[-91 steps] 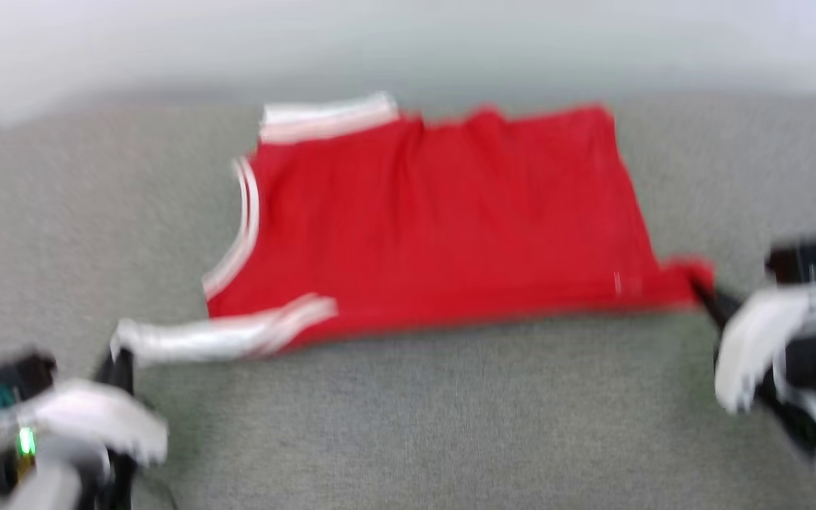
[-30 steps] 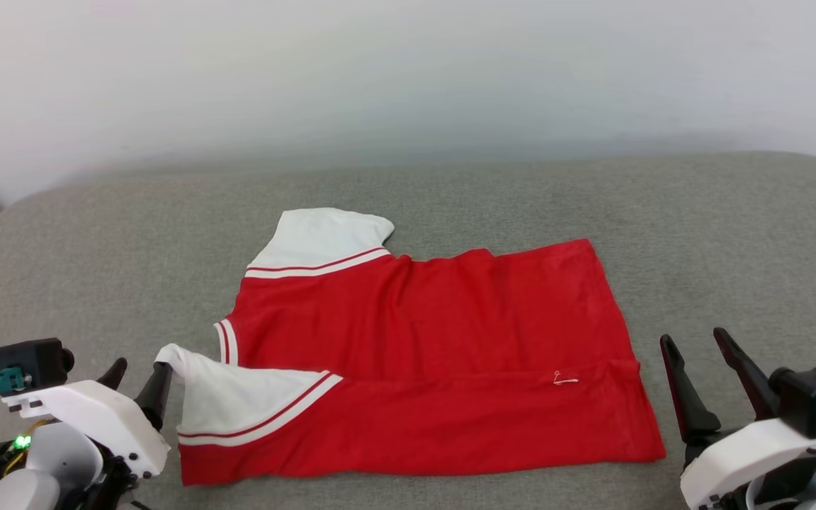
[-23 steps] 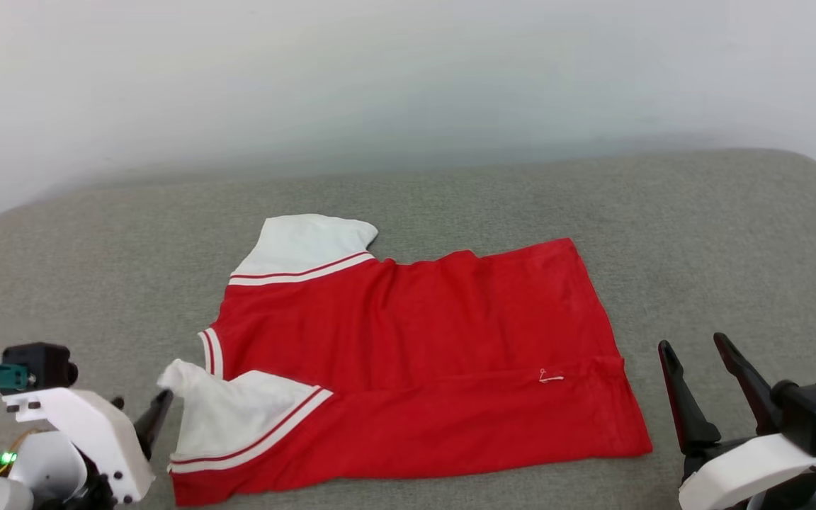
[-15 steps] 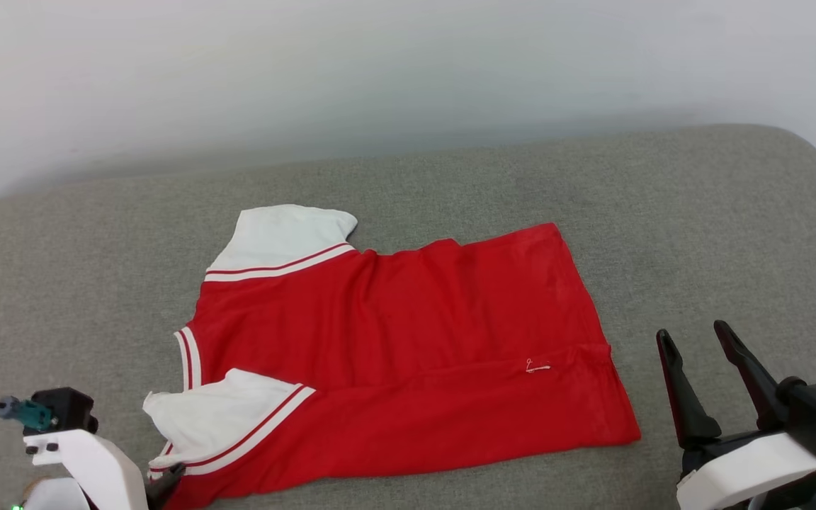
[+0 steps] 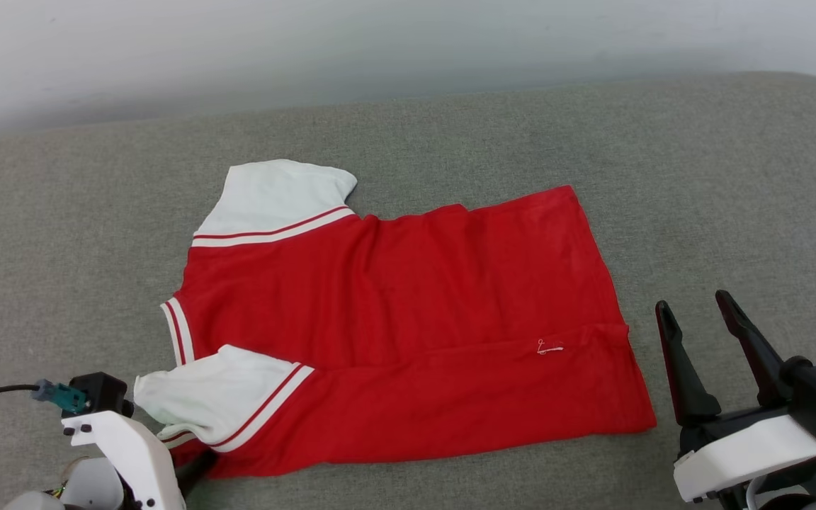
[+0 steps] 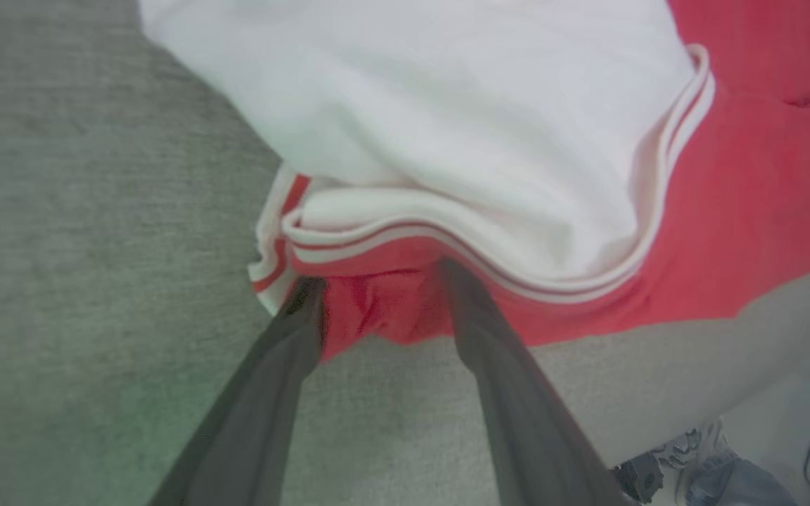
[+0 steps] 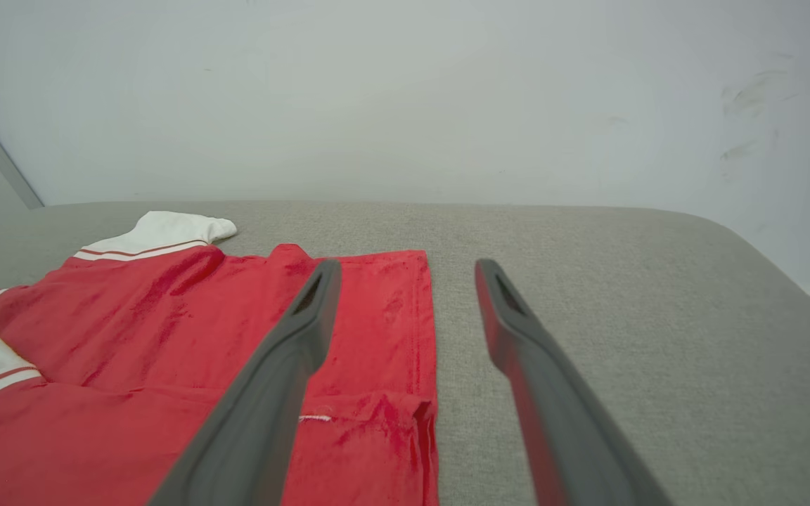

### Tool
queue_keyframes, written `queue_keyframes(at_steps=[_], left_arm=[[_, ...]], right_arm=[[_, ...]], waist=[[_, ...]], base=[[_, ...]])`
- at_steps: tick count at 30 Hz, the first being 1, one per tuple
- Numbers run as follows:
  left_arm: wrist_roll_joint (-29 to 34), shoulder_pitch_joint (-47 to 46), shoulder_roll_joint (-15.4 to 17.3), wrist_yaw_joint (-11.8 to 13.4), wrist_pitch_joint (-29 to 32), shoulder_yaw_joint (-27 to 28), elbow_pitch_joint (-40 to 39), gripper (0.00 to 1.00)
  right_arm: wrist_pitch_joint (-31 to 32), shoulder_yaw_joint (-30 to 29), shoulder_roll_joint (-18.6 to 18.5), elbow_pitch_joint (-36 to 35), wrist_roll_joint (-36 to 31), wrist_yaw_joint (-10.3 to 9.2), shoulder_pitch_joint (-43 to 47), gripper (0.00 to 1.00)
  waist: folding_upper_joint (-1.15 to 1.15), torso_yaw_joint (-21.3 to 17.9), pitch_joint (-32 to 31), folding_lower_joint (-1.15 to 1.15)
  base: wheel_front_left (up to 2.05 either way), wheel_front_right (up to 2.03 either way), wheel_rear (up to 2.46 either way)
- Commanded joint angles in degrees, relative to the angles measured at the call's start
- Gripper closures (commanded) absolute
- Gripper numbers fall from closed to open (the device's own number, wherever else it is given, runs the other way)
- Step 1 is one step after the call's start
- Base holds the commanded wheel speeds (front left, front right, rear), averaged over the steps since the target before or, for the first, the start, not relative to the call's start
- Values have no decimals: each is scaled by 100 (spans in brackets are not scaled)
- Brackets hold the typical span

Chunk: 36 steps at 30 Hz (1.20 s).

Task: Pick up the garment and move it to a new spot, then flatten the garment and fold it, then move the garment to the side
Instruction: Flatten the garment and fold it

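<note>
Red thin-fabric garment (image 5: 408, 319) with 2 white sleeves and red-white striped trim, lying spread on the grey upholstered surface (image 5: 493, 120), roughly central, with the collar end toward the robot's left and the hem toward its right. A crease runs along the near part of the red body, with a small white thread mark (image 5: 548, 348) beside it. Far sleeve (image 5: 273, 195): flat. Near sleeve (image 5: 210, 397): folded over the red body at the front-left corner. Left gripper (image 6: 377, 281): 2 dark fingers apart, tips at the red corner just under the near sleeve's striped cuff, a little red cloth between them, not clamped. Right gripper (image 5: 693, 303): fingers spread wide, holding nothing — near the hem's front corner, clear of the cloth. Pale wall (image 5: 380, 42) behind.
</note>
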Motion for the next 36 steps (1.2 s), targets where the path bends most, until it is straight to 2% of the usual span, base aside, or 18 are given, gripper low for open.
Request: queue_keyframes(at_steps=[1,5,8,13,16,19,22,29,30,31,32,36], left_arm=[[-96,155,-336,-101,157,-313,222,100],[-80,36,-380,-242,62,-320,427,100],[-26,-21,-339,-274,-90,-230,416,100],[78,-56,-123,-204,-332,-22,59,100],[128,-51,-36,-121,-398,59,-278,100],[194,-101,63,-26,-394,112,-609,100],[262,-181,125,49,-336,119,-889,100],[386,-344,84,98,-249,-9,-1138,100],[371,-352,69,95,-246,-29,-1134,100],[368,-355,52,94,-244,-40,-1119,100],[365,-353,44,94,-244,-47,-1100,100],[330,-277,20,59,-240,-78,-1032,100]], right_arm=[[24,-14,-12,-27,-13,-4,-48,0],[240,-93,-97,-11,92,-4,5,0],[672,-243,-173,66,316,-4,69,0],[2070,-606,-544,482,905,-4,76,0],[2986,-708,-736,732,1151,-4,25,0],[3650,-642,-912,948,1380,-3,-146,0],[3993,-498,-975,1149,1531,-4,-373,0],[4294,-10,-855,1893,1727,-3,-868,0],[4370,74,-808,2020,1777,-3,-870,19],[4448,166,-768,2118,1835,0,-863,71],[4496,231,-745,2188,1884,5,-862,100],[4427,271,-849,2242,1976,-4,-919,100]], waist=[[0,26,-19,0],[0,110,-132,0],[0,175,-226,0],[0,300,-297,0],[0,409,-240,0],[0,522,-90,0],[0,611,106,0],[0,736,412,0],[0,742,421,0],[0,747,425,0],[0,747,423,0],[0,713,300,0]], base=[[0,0,0],[0,0,0],[0,0,0],[0,0,0],[0,0,0],[0,0,0],[0,0,0],[0,0,0],[0,0,0],[0,0,0],[0,0,0],[0,0,0]])
